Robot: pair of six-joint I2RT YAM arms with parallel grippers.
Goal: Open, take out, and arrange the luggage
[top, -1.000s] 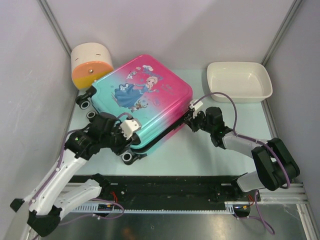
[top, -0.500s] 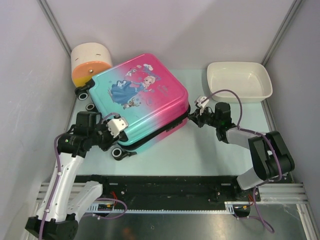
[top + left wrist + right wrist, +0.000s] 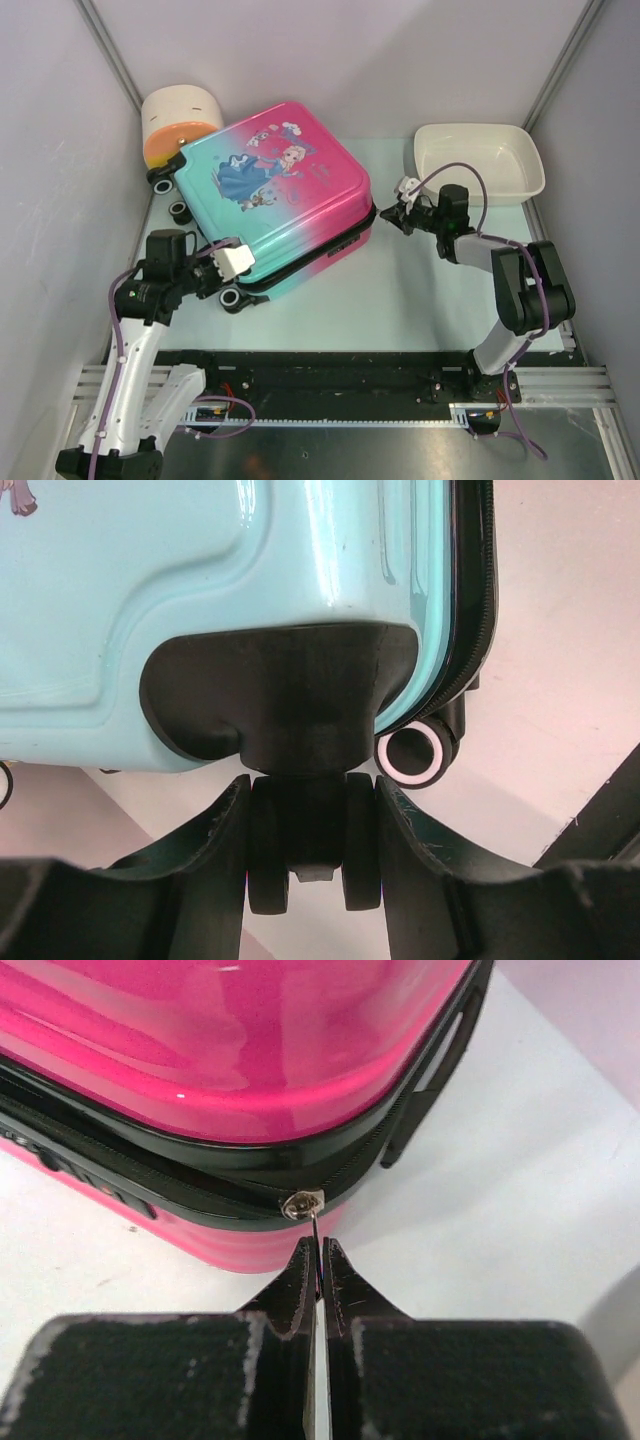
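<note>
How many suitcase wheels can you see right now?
4. Two wheels at the luggage end beside the drawer box; one gripped in the left hand; one just beside that. None seems hidden.

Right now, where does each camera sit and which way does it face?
Top external: above and behind the bases, looking down at the luggage, basin and both arms.
Left wrist: low by the teal corner, facing a wheel clamped in the left gripper; its fingers show.
Right wrist: low at the pink edge, facing the zip pull pinched by the right gripper; its fingers show.
Shared: every view shows the luggage.
</note>
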